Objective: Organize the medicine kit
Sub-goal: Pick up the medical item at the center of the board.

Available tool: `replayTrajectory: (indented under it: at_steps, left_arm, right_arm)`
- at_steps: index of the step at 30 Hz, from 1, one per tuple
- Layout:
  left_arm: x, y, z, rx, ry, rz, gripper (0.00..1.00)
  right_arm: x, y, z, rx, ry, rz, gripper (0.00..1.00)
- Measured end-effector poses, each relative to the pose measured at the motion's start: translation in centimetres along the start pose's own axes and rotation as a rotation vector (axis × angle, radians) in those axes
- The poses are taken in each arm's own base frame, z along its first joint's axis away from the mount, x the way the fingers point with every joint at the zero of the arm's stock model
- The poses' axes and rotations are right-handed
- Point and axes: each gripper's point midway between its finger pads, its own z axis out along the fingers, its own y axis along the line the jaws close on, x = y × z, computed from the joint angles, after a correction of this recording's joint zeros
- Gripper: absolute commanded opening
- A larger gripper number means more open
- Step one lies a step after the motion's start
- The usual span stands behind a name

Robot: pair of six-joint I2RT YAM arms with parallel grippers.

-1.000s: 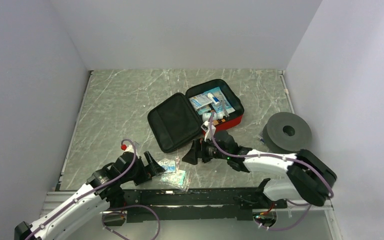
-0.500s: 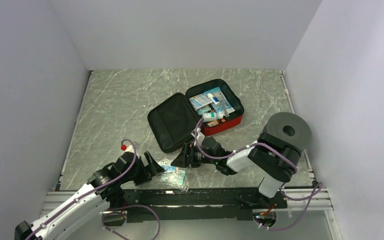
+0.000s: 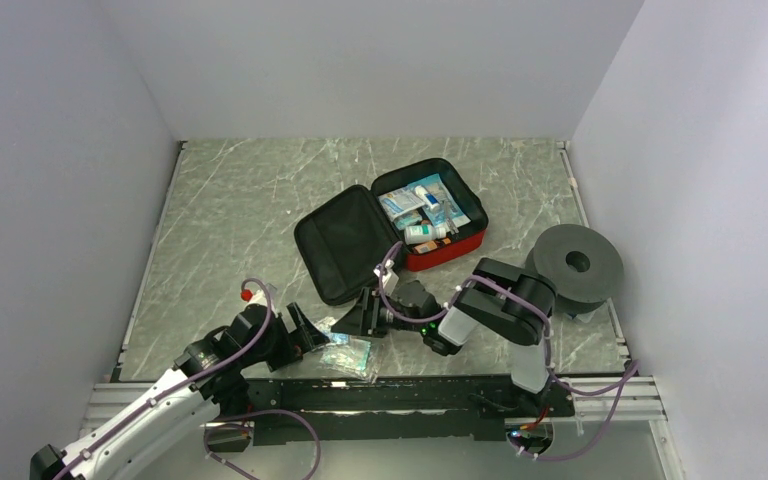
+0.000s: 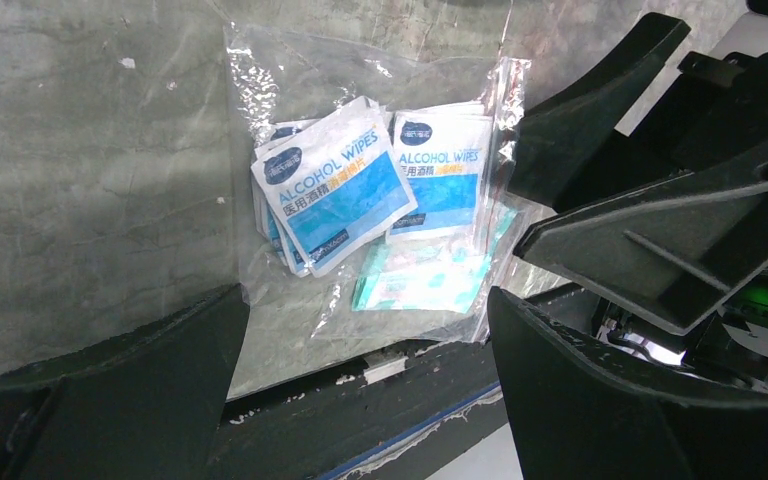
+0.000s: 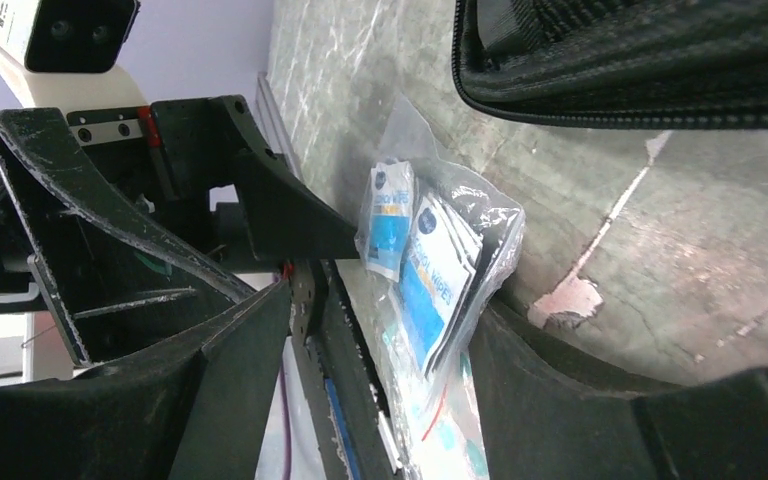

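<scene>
My left pincer (image 4: pixel 365 300) gapes wide before a clear plastic bag of alcohol wipes (image 4: pixel 360 190). My right pincer (image 5: pixel 395 300), spread, straddles that bag.

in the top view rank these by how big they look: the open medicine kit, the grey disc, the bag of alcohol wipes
1. medicine kit, lying open, clearly the largest.
2. grey disc, plainly smaller than the open kit.
3. bag of alcohol wipes, the smallest, even though it lies at the table's near edge.

Black-and-white arms (image 3: pixel 150 405), purple cables (image 3: pixel 263 296) looping along them; seemingly a green light (image 3: pixel 424 322) on the right.
</scene>
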Motion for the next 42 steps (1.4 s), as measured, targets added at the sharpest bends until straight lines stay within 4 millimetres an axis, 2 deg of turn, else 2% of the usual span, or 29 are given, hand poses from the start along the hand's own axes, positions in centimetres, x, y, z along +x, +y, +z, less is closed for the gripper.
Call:
replayTrajectory:
  at_steps: [2,4,7,8,10,19,25,30,36,42]
  left_arm:
    - [0.0,0.0,0.0,0.002,-0.001,0.002,0.96]
    - [0.0,0.0,0.0,0.001,-0.001,0.003,0.96]
    - [0.0,0.1,0.0,0.001,-0.002,0.007,0.96]
    - [0.0,0.1,0.0,0.000,-0.002,0.008,0.96]
    - [0.0,0.1,-0.1,0.002,-0.002,0.009,0.96]
    - [0.0,0.2,-0.7,-0.005,0.003,0.027,0.99]
    - [-1.0,-2.2,-2.8,0.052,-0.025,0.058,0.99]
    - [-1.5,-4.0,-4.3,0.113,-0.037,0.093,1.00]
    - [-1.4,-4.8,-5.1,0.152,-0.027,0.121,1.00]
    - [-2.1,-6.8,-7.1,0.220,-0.059,0.159,0.99]
  right_arm:
    - [0.2,0.1,0.3,-0.007,0.004,0.004,0.56]
    - [0.3,0.1,0.6,-0.012,0.009,0.011,0.44]
    - [0.4,0.2,1.0,-0.024,0.011,0.021,0.24]
    - [0.4,0.2,1.1,-0.029,0.011,0.023,0.14]
    - [0.4,0.3,1.2,-0.039,0.012,0.032,0.00]
    - [0.4,0.8,1.1,-0.069,0.010,0.051,0.00]
    - [0.4,1.5,-0.1,-0.073,0.004,0.057,0.00]
    - [-0.5,3.2,-1.2,-0.115,-0.017,0.070,0.00]
    - [-0.7,5.1,-2.5,-0.168,-0.020,0.085,0.00]
    - [-1.6,8.6,-3.8,-0.257,-0.043,0.051,0.00]
